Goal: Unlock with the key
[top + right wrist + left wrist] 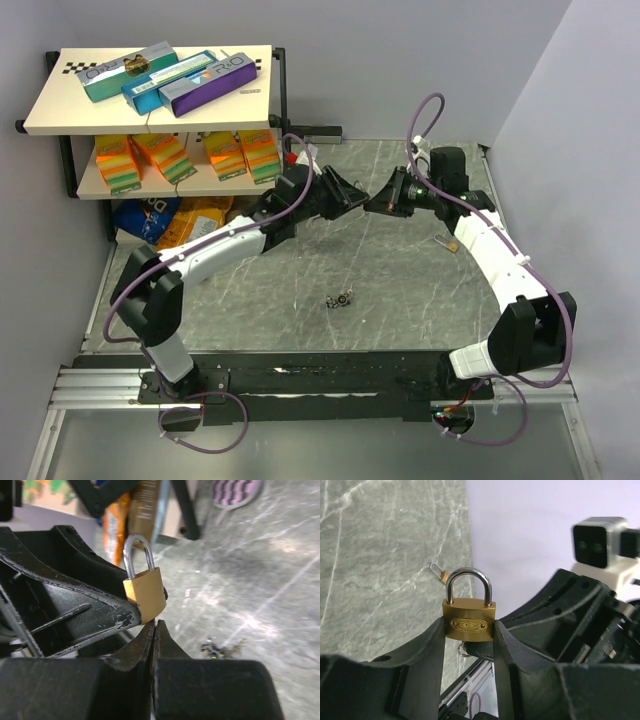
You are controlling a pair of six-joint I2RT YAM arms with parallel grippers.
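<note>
My left gripper [469,630] is shut on a brass padlock [469,624], held upright between its fingers with the steel shackle closed. In the top view it [350,190] meets my right gripper [376,203] above the middle of the table's back. The right gripper [155,623] has its jaws pressed together, tips against the underside of the padlock [147,594]. Of the key only a small silver ring [462,650] shows beside the right fingertips [482,651]; the blade is hidden.
A second small brass padlock [452,243] lies on the marble table to the right. A small dark metal bunch [343,299] lies mid-table. A two-level shelf [60,100] with boxes and packs stands back left, with bags [180,215] below it.
</note>
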